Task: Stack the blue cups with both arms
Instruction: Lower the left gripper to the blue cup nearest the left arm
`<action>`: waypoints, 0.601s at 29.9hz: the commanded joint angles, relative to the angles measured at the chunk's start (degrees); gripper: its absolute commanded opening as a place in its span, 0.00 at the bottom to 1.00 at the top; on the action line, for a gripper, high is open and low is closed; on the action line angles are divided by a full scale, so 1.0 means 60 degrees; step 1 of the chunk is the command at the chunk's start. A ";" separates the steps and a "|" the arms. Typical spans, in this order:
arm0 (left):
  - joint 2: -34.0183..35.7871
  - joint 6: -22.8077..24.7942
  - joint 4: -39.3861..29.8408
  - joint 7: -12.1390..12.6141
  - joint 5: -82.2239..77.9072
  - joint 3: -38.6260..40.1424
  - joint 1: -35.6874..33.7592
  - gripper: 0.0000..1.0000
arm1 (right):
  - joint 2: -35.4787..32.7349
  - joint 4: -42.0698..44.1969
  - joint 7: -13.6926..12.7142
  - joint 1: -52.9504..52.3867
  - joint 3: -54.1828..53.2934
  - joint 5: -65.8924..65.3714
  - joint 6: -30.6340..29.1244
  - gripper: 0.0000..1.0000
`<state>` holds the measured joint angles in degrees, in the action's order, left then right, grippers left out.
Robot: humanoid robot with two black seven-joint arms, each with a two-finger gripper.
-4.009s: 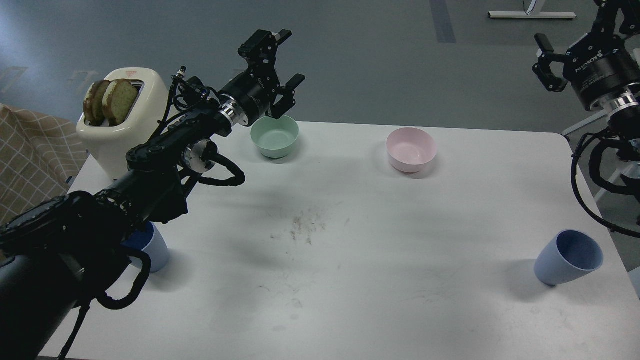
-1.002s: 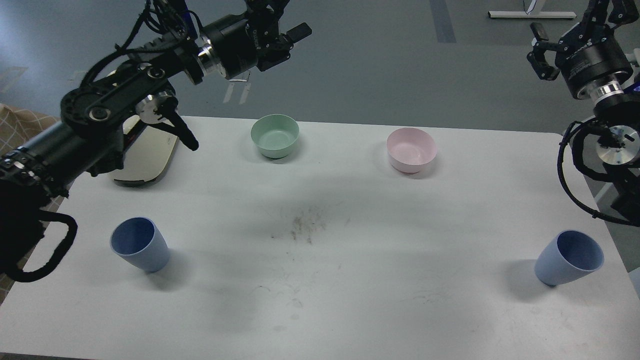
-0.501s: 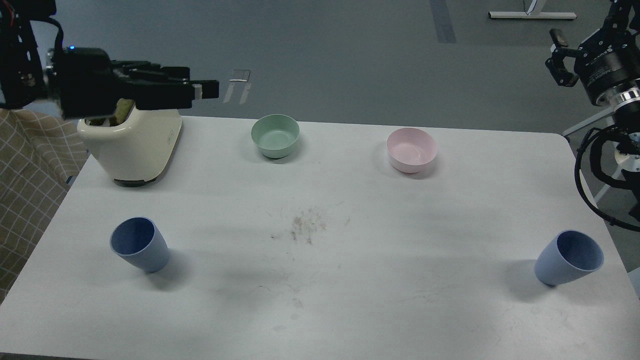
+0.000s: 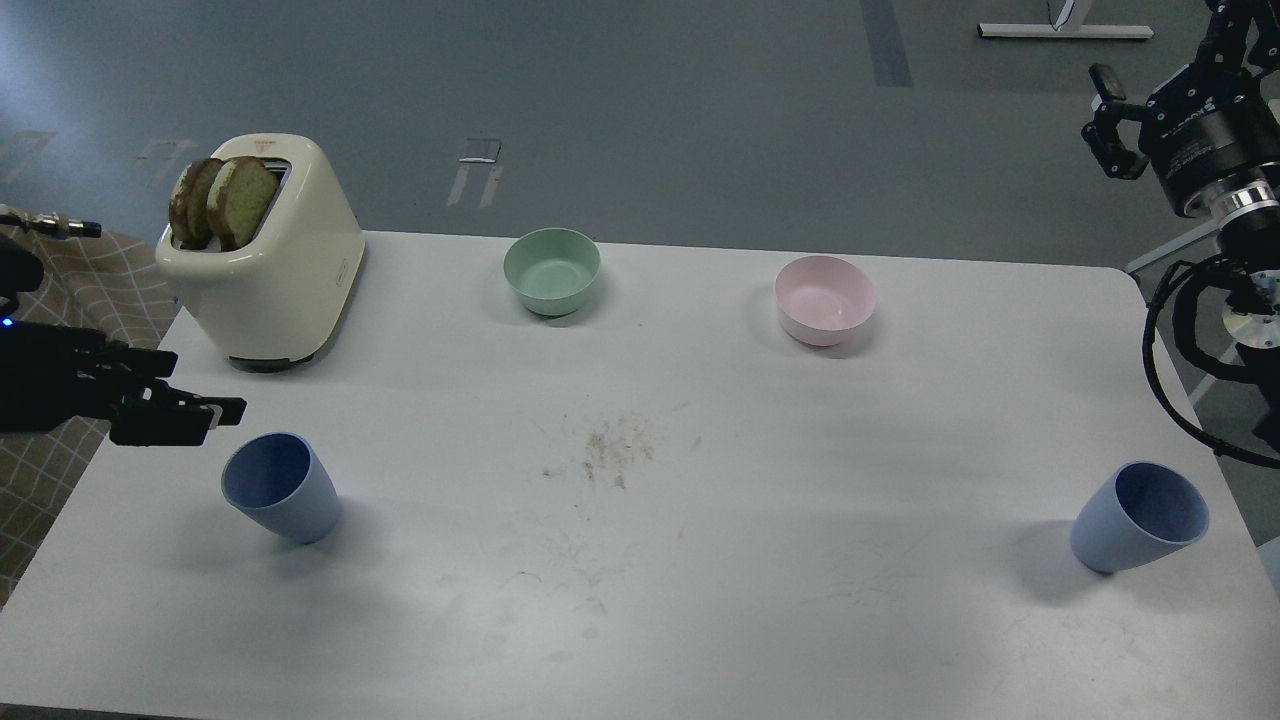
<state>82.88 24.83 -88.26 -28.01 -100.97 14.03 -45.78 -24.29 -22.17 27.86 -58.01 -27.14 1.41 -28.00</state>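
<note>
Two blue cups stand upright on the white table (image 4: 700, 560). The left cup (image 4: 280, 487) is near the front left and the right cup (image 4: 1140, 515) near the front right edge, far apart. My left gripper (image 4: 205, 390) comes in from the left edge, its dark fingers pointing right, just up and left of the left cup and not touching it. Its fingers stand apart and hold nothing. My right gripper (image 4: 1100, 120) is raised at the top right, beyond the table's far right corner, open and empty, well away from the right cup.
A cream toaster (image 4: 270, 280) with two bread slices stands at the back left. A mint-green bowl (image 4: 551, 270) and a pink bowl (image 4: 825, 298) sit along the back. Crumbs (image 4: 610, 450) lie mid-table. A checked cloth (image 4: 60, 460) is off the left edge.
My left arm has swung from high over the toaster down to the left edge, beside the left cup. The right gripper has barely moved. The cups have not moved.
</note>
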 commanded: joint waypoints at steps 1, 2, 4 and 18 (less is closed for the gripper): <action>-0.0437 -0.0081 0.0367 0.0001 0.0027 -0.0274 0.0014 0.97 | -0.0082 -0.0054 0.0000 0.0029 -0.0003 -0.0001 0.0000 1.00; -0.0527 -0.0081 0.0485 0.0001 0.0027 -0.0274 0.0014 0.97 | -0.0082 -0.0069 0.0000 0.0029 -0.0003 -0.0001 0.0000 1.00; -0.0746 -0.0096 0.0807 0.0001 0.0027 -0.0274 0.0028 0.97 | -0.0082 -0.0083 0.0000 0.0058 -0.0003 -0.0001 0.0000 1.00; -0.1333 -0.0125 0.1380 0.0001 0.0056 -0.0786 0.0145 0.93 | -0.0170 -0.0083 0.0014 0.0161 -0.0047 -0.0001 0.0000 1.00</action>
<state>75.49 24.10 -80.56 -28.01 -100.68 9.66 -45.17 -25.25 -22.68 27.95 -57.05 -27.42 1.41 -28.00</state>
